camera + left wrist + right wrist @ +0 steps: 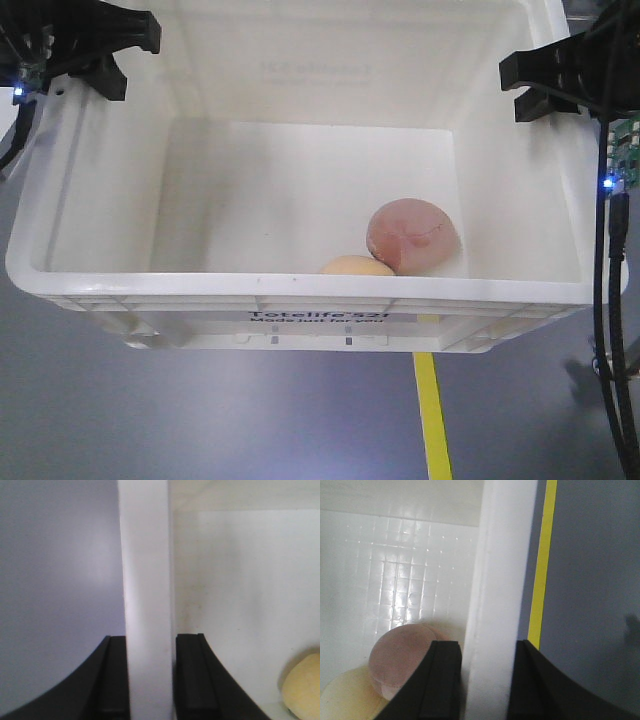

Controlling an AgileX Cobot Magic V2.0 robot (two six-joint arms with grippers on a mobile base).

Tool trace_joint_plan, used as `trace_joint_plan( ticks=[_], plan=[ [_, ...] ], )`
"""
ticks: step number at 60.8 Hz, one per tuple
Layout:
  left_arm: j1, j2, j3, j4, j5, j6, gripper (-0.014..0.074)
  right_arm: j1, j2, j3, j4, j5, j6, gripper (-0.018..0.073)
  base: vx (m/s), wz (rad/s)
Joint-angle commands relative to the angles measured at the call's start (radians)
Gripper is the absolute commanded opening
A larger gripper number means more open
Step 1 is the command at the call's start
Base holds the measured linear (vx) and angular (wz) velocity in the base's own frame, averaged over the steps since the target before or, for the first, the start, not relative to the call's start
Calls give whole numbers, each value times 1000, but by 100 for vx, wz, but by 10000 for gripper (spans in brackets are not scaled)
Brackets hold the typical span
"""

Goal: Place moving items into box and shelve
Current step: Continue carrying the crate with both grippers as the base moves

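Left claw (150,682): fingers (114,677) lie flat on either face of the left end wall of the box (300,286), one inside and one outside. It is clamped on the wall, with no gap seen. Right claw (487,680): same pinch on the right end wall, closed on the plastic. The box hangs between the two. In the front view it looks clear of the floor (200,420), with the yellow line (432,420) passing under it. Contents: pink lump (412,233) and yellow lump (357,266), touching, against the printed long wall toward the box's right corner. Loading judged done; shelving remains. Risks: (1) Each grip is a thin pinch on smooth wall near the rim. If a claw slackens or the arms move unevenly, the wall may slide out and that end drops. (2) Arms drifting apart or together would bow the walls or twist the box. (3) Load sits off-centre. A tilt would roll both lumps and shift the weight, though the high walls should contain them. (4) Destination not in view, so clearance is unknown.
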Motion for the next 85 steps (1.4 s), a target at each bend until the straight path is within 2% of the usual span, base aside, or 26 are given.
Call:
trace_joint_plan(
  ticks=[1,85],
  plan=[
    [-12,-50,-41,-81,-77,-1,-3,11,-41,-47,99,-132,-8,-6,64,-4],
    [-12,-50,-41,-82,-77,-1,-3,11,-41,-47,99,-133,-8,-6,57,-3]
  ],
)
